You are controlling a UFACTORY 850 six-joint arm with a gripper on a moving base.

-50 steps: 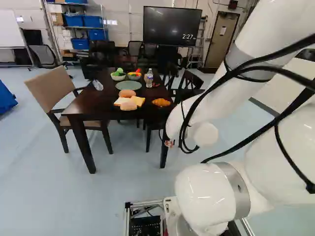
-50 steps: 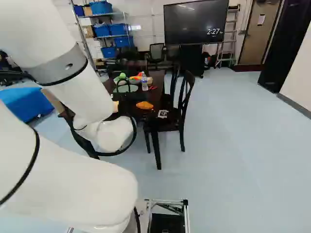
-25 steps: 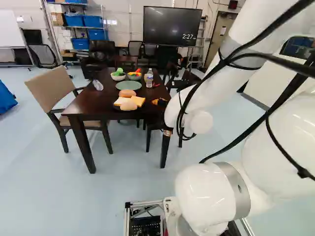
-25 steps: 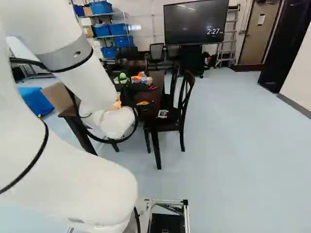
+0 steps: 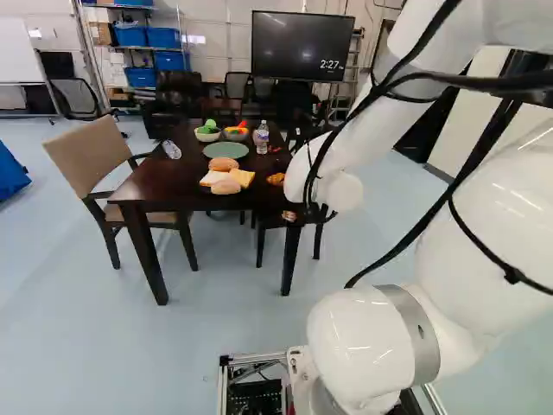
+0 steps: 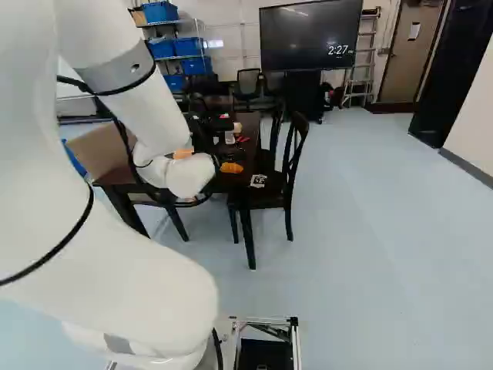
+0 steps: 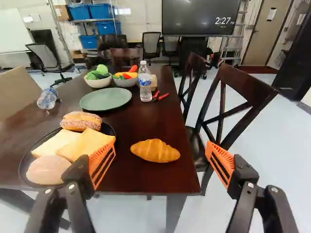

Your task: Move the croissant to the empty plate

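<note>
Upper middle of the left base view: one dining table (image 5: 143, 188), two plates (image 5: 226, 150), two bowls (image 5: 207, 135), two plastic bottles (image 5: 263, 138), one croissant (image 5: 276, 179), two bread slices (image 5: 242, 178), one sprinkled bun (image 5: 223, 163), one smooth bun (image 5: 226, 186). At left, one tan armchair (image 5: 84, 158). Upper left, one whiteboard (image 5: 17, 60) and probably five blue bins (image 5: 164, 38), some partly cut off. Upper middle of the right base view: one television (image 6: 308, 35), two dark wooden chairs (image 6: 291, 162). Upper right, one door (image 6: 410, 54), one ladder (image 6: 361, 62).

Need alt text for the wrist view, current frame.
Open black gripper with orange pads faces a croissant lying on a dark table. Beyond are an empty green plate, two bowls of vegetables and a water bottle; a black plate of bread stands beside the croissant.
</note>
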